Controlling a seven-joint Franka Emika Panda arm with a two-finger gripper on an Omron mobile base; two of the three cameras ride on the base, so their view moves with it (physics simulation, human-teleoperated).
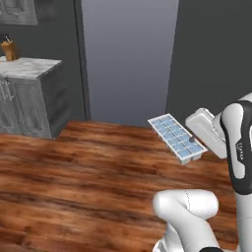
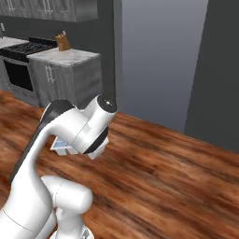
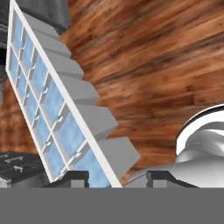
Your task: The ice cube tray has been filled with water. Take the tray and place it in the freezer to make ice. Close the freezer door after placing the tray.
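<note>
The ice cube tray (image 1: pixel 176 138) rides in mid-air above the wooden floor (image 1: pixel 83 172), one short end pinched in the end effector (image 1: pixel 197 142) of the white arm, its long axis running straight out from the fingers toward the tall light grey panel (image 1: pixel 129 59) ahead, which looks to be the freezer's closed front, though that is a judgement. In the hand view the two dark fingertips (image 3: pixel 72 178) stand partly closed on either side of the near edge of the tray, the jaws narrowed to its rim rather than pressed together, and the pale blue water (image 3: pixel 70 133) sits in its square cells. The tray appears close to level in the left base view. The grey front stands well apart from the tray's far end, directly ahead. A worktop (image 1: pixel 27 66) with a knife block (image 1: pixel 9 49) lies off to the left, playing no part here.
</note>
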